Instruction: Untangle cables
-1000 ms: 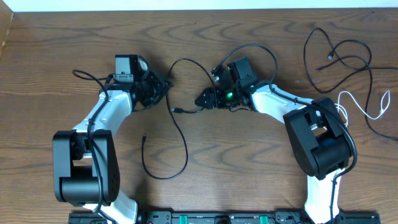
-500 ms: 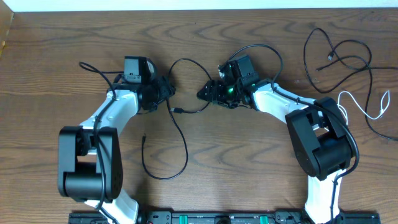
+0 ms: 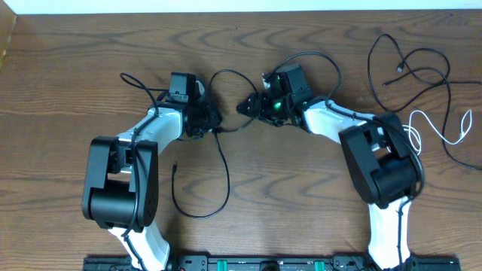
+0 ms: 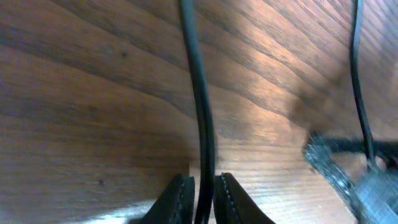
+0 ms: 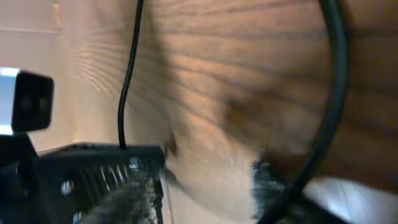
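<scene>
- I am watching from my remote seat as the left claw (image 3: 209, 123) is clamping the black cable (image 3: 224, 169) near the middle of the bench (image 3: 75, 75).
- In the left wrist view, the left claw (image 4: 203, 196) is pinching its fingers (image 4: 180, 194) almost together on the black cable (image 4: 200, 112), which is running straight away from the fingertips.
- From that grip the cable's long run is heading toward the arm bases, curling round in a U, with its plug end (image 3: 175, 164) pointing back away from the bases.
- On the far side of the grip it is arching in a loop toward the right claw (image 3: 248, 107), which is sitting just beside the left one.
- The right wrist view is blurred, but the right claw (image 5: 205, 186) is showing its fingers apart with bare wood between them.
- At the far right corner, a black tangle (image 3: 410, 64) is sprawling; I cannot count its overlapping cords.
- One white cable (image 3: 437, 128) is lying just below that tangle.
</scene>
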Controlling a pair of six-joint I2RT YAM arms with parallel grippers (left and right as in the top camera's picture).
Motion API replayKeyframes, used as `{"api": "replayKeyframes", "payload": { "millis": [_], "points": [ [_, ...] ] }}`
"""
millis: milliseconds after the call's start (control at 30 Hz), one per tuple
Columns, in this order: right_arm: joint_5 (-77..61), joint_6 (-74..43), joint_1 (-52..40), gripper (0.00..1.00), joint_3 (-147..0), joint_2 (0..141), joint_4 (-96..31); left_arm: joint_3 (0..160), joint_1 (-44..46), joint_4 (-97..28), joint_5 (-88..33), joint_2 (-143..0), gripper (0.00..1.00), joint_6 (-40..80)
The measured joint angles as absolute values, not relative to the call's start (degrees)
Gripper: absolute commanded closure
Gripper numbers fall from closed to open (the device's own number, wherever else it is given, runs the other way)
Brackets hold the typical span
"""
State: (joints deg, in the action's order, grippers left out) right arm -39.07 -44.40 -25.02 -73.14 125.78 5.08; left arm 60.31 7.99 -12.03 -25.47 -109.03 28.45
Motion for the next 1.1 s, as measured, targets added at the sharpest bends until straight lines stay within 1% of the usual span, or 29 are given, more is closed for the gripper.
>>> {"api": "replayKeyframes", "payload": {
  "millis": [33,67,233,300,433,500,533,567,633,733,900,1000,1100],
  "points": [
    [-39.8,-44.7,-24.7,0.94,-73.2,126.7,6.4,60.3,8.0,-12.0,-26.1,-109.0,0.86,28.4],
    [-41.7,-44.7,-24.3,0.99,-73.2,128.2,7.8,60.3,8.0,-12.0,-27.1,-109.0,0.86,28.4],
    [-47.1,-43.5,-22.2,0.99,-73.0,130.0,9.0,60.3,7.9,-11.9,-34.9,-109.0,0.86,27.3],
    [-49.0,-42.4,-21.6,0.99,-72.8,130.5,9.9,60.3,7.9,-11.5,-39.8,-109.0,0.87,26.9],
    [-55.8,-37.8,-21.1,0.99,-72.4,130.9,10.5,60.3,7.9,-8.9,-47.0,-109.0,0.87,27.2],
    [-59.5,-35.1,-21.1,0.94,-72.2,131.3,10.5,60.3,7.9,-6.3,-49.1,-109.0,0.87,28.8],
    [-61.8,-33.6,-21.3,0.87,-72.1,131.5,10.5,60.3,7.9,-5.0,-49.7,-109.0,0.87,29.8],
    [-63.3,-32.4,-21.3,0.84,-72.1,131.6,10.6,60.3,7.9,-3.0,-50.3,-109.0,0.87,31.2],
    [-65.8,-30.6,-21.5,0.84,-71.8,131.7,11.0,60.3,7.9,-0.1,-51.1,-109.0,0.87,33.3],
    [-69.1,-28.8,-21.6,0.81,-71.5,131.8,12.6,60.3,7.9,3.0,-51.4,-109.0,0.87,36.4],
    [-75.5,-26.5,-21.6,0.8,-71.5,131.9,15.7,60.3,7.9,2.9,-51.3,-109.0,0.88,39.0],
    [-76.8,-26.2,-21.5,0.78,-71.5,131.9,15.7,60.3,7.9,2.9,-52.4,-109.0,0.89,39.2],
    [-77.5,-26.0,-21.2,0.78,-71.5,131.9,15.5,60.3,7.9,2.9,-54.2,-109.0,0.9,39.2]
  ]
}}
